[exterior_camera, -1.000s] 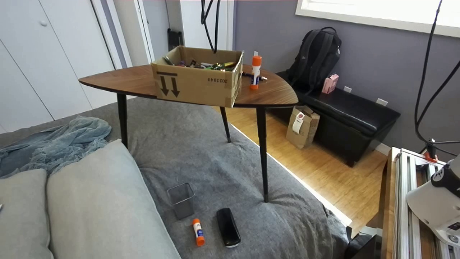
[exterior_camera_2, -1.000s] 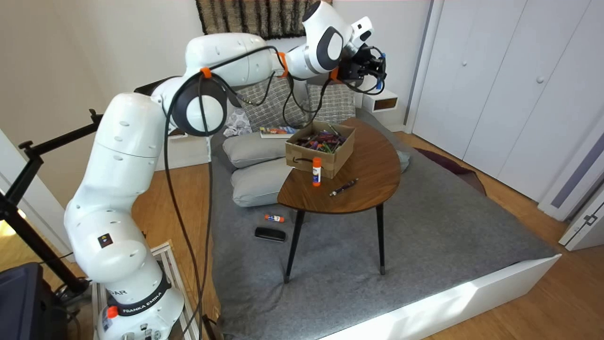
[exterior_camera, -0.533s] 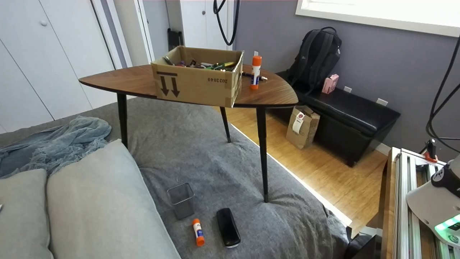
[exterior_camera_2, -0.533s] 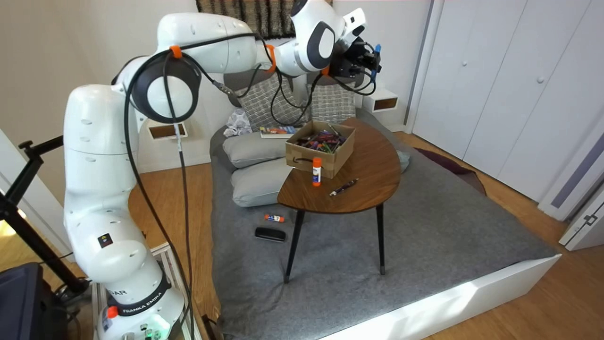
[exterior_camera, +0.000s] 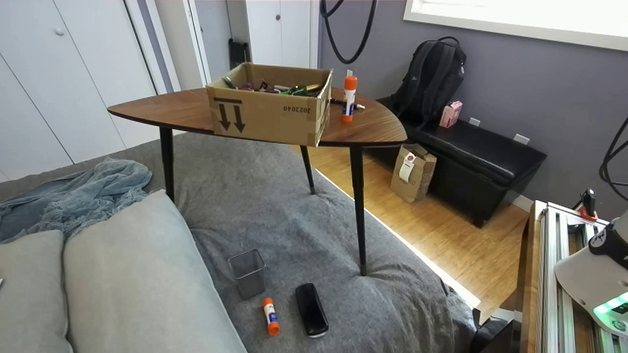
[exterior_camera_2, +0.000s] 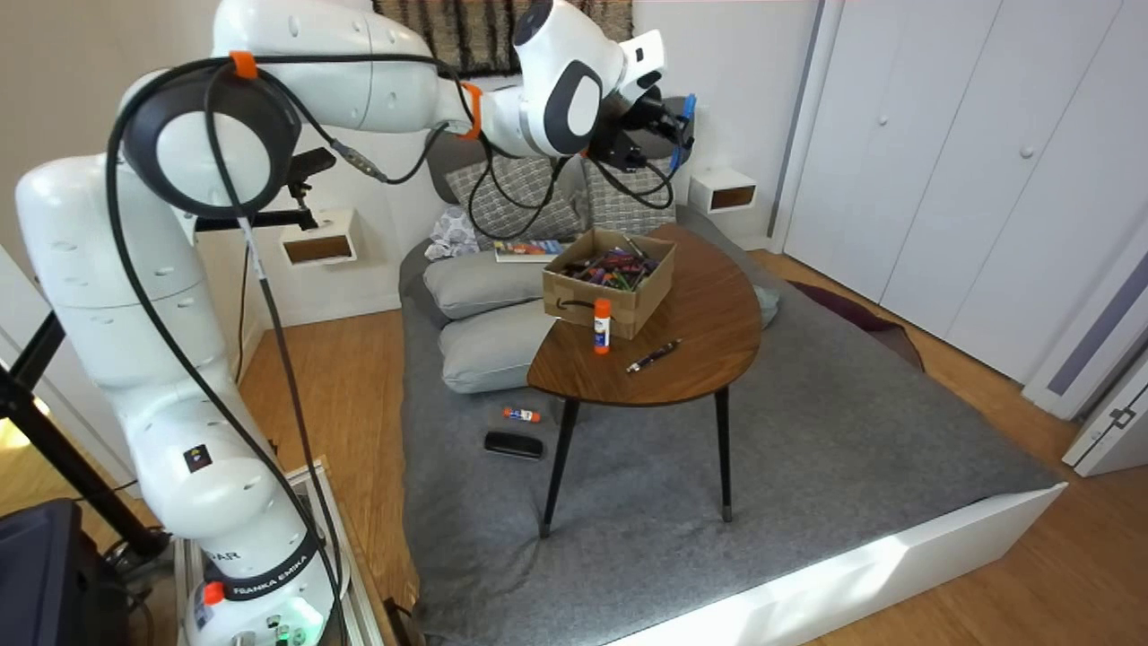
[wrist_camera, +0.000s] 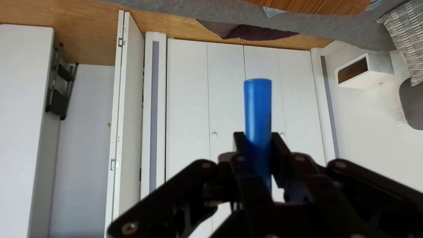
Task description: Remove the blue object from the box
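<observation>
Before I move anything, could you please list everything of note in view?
blue object: 1, blue, held in gripper
box: 1, brown, on table
small items: many, mixed colours, inside box
glue sticks: 2, orange and white, upright on table, lying on bed
pen: 1, dark, on table
table: 1, brown, on bed
case: 1, black, on bed
wire cup: 1, grey, on bed
plain pillows: 2, light grey, on bed
blanket: 1, blue-grey, on bed
bench: 1, black, near wall
backpack: 1, black, on bench
carton: 1, pink, on bench
paper bag: 1, brown, beside bench
gripper: 1, black, on arm
arm: 1, white, beside bed
</observation>
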You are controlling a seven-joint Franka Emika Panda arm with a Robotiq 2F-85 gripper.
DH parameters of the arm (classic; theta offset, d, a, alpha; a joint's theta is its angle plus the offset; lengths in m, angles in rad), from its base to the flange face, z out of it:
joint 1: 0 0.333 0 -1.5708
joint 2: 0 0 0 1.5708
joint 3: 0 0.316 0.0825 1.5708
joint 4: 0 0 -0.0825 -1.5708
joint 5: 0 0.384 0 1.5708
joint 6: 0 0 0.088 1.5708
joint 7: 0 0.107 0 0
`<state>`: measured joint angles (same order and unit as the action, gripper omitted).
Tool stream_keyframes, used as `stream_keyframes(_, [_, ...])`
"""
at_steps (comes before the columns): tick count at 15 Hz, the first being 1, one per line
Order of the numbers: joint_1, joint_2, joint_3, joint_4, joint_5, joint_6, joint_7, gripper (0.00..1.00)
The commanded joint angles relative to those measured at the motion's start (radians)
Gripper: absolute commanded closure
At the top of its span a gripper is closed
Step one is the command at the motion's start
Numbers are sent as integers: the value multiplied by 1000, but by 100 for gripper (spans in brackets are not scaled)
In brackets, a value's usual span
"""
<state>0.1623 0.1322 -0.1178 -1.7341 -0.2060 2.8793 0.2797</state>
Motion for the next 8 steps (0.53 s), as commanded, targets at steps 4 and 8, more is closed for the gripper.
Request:
stream_keyframes(4, [3, -278, -1, -404, -19, 99, 46, 95])
stream_keyframes(8, [-33, -440, 27, -608, -124, 77, 92, 95])
